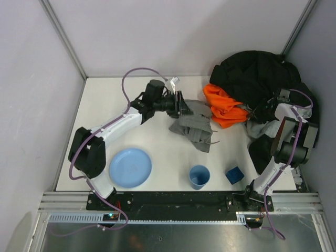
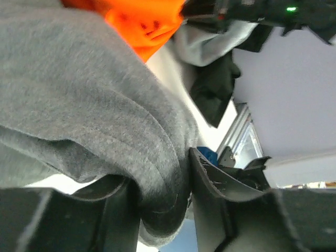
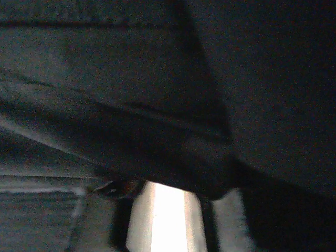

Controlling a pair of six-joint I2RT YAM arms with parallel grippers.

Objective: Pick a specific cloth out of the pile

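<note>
The grey cloth (image 1: 195,123) lies partly lifted at the table's middle, just left of the pile, with thin cords trailing off its lower right. My left gripper (image 1: 184,107) is partly open at its left edge. In the left wrist view a thick fold of the cloth (image 2: 79,105) is between the fingers (image 2: 215,184). The pile is at the back right: the big black jacket (image 1: 257,73) with the orange cloth (image 1: 226,105) on its left side. My right gripper (image 1: 261,112) is sunk into the jacket (image 3: 157,79), which hides its jaws.
A blue plate (image 1: 130,167), a blue cup (image 1: 199,176) and a small blue block (image 1: 234,174) stand along the front of the table. A paler grey piece (image 1: 257,128) lies under the right arm. Walls close in on the back and both sides.
</note>
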